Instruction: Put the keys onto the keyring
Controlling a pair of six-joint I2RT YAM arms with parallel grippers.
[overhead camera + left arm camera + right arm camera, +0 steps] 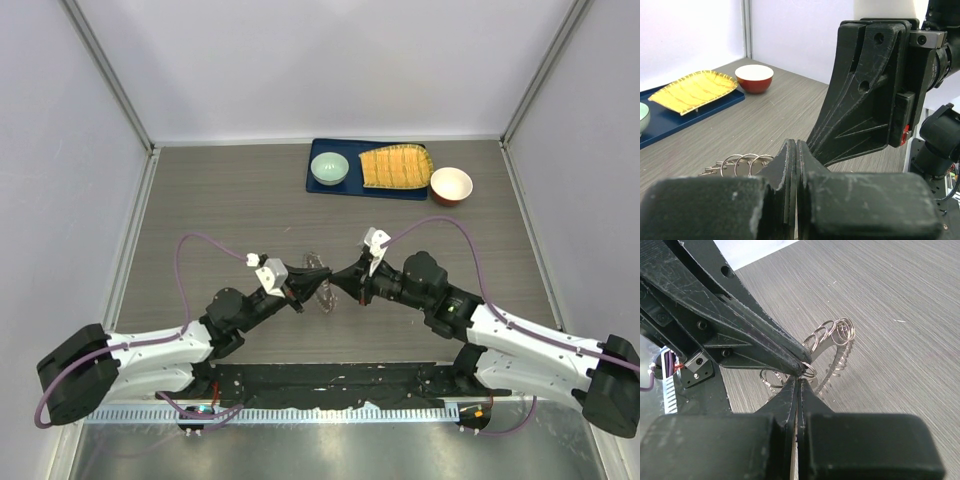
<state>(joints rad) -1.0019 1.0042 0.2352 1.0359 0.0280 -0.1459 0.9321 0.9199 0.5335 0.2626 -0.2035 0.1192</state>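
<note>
Centrally, over the near half of the surface [220, 200], the keyring [836, 335] stood on edge between my two arms, its fringe of small rings fanned out. Left tool [796, 150]: fingers pressed together, tip at one small ring of the fringe. Right tool [799, 385]: fingers together too, tip meeting the left one's at that spot; I could not tell which of them pinched the ring. Far edge: blue tray [354, 190] carried a pale green bowl [329, 168] and a ribbed yellow dish [396, 167]; a red bowl [451, 185], white inside, sat just right of the tray.
</note>
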